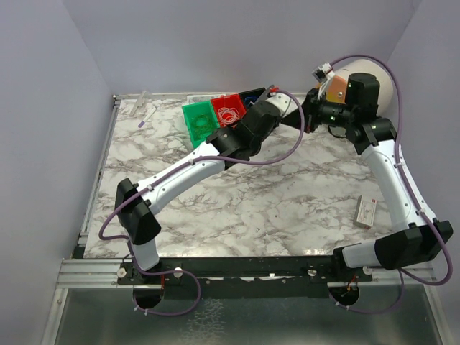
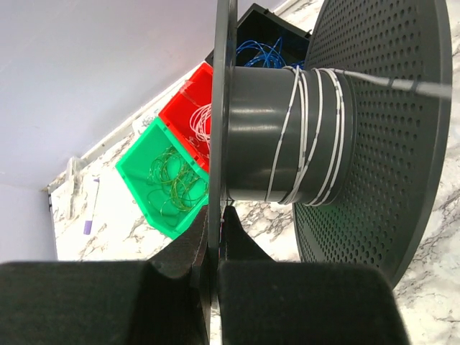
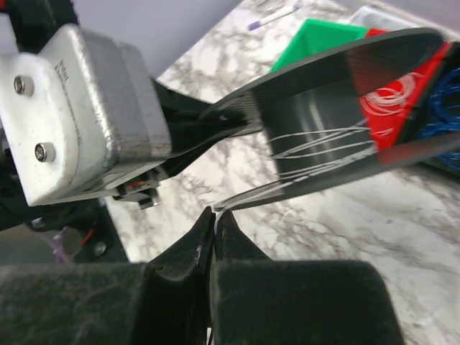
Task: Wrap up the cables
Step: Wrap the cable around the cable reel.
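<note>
A dark grey spool is in the air, and my left gripper is shut on its thin flange. A whitish cable is wound a few turns round the core. One strand of that whitish cable runs off the spool into my right gripper, which is shut on it. Loose whitish cables lie in a red bin, green cables in a green bin, and blue cables in a black bin.
The green bin, the red bin and the black bin stand in a row at the back of the marble table. A small white box lies at the right. A pen lies back left.
</note>
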`<state>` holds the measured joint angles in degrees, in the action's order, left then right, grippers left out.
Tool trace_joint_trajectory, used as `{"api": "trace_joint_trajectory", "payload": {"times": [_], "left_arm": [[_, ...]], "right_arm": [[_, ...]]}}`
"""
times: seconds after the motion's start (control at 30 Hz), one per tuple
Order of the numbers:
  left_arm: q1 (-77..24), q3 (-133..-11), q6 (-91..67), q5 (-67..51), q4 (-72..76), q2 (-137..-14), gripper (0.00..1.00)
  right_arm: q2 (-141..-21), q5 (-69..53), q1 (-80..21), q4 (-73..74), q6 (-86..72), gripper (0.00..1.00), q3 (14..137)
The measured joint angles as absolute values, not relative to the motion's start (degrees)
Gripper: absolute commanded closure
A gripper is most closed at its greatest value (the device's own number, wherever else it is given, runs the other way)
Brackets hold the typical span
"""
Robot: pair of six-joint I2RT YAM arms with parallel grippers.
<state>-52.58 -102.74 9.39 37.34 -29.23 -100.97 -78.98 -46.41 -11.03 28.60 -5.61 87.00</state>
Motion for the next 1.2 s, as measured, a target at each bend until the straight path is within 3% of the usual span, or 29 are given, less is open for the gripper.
{"api": "trace_joint_trajectory", "payload": {"times": [0.3, 0.53, 0.87, 1.2], "left_arm": [[-52.8, -104.2, 9.3, 38.5, -29.1, -101.3, 1.0], [-52.4, -104.7, 8.3, 38.6, -32.1, -101.3, 1.0], [-46.9, -105.6, 1.3, 27.0, -37.4, -101.2, 1.0], [-42.6, -105.6, -5.8, 21.5, -36.2, -99.4, 1.0]], "right_arm": [[-79.3, -57.5, -16.7, 21.5, -9.2, 1.0, 77.5], [-80.1, -57.1, -18.9, 18.8, -7.7, 1.0, 74.4], [-80.2, -58.2, -21.6, 11.9, -4.8, 0.99, 67.1], [-83.4, -67.1, -22.5, 10.7, -5.6, 0.99, 74.5]]}}
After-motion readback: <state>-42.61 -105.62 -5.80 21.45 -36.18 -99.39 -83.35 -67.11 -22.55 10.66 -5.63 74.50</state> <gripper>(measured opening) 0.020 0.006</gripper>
